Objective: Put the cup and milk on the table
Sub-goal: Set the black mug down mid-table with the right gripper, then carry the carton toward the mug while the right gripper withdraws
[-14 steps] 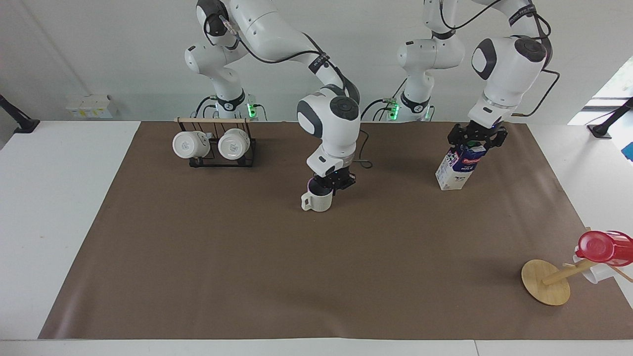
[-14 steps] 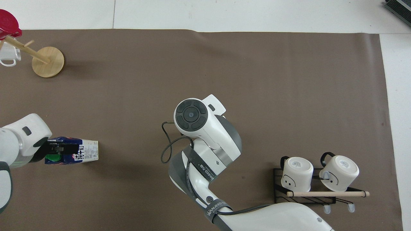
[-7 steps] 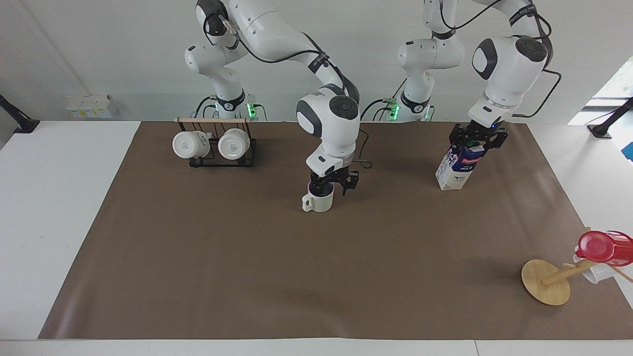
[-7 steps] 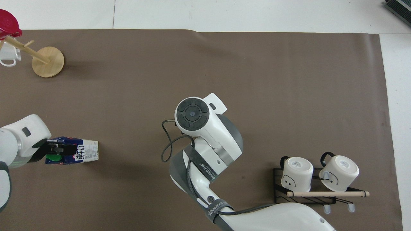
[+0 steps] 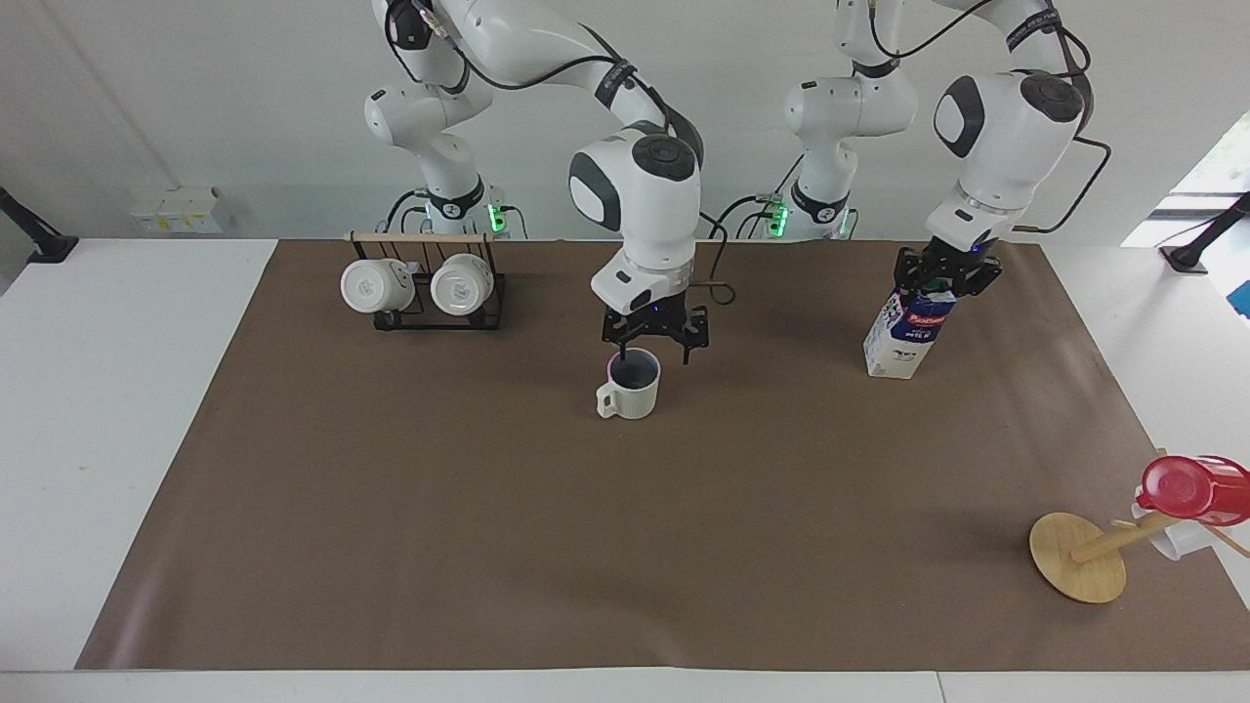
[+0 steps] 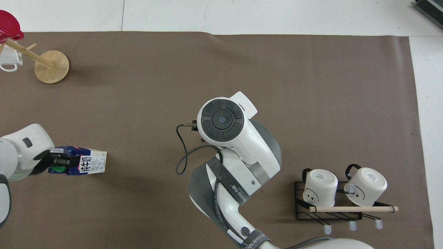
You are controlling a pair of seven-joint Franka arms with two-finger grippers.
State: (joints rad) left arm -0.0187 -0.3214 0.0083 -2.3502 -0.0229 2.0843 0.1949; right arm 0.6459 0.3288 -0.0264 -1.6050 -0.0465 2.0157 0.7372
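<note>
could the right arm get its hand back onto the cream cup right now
Probably yes. The right hand hangs open just over the cup, which stands upright on the table with nothing beside it.

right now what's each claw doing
Right claw: open, just over the cup, which stands on the table.
Left claw: still closing on the milk, at its top.
</note>
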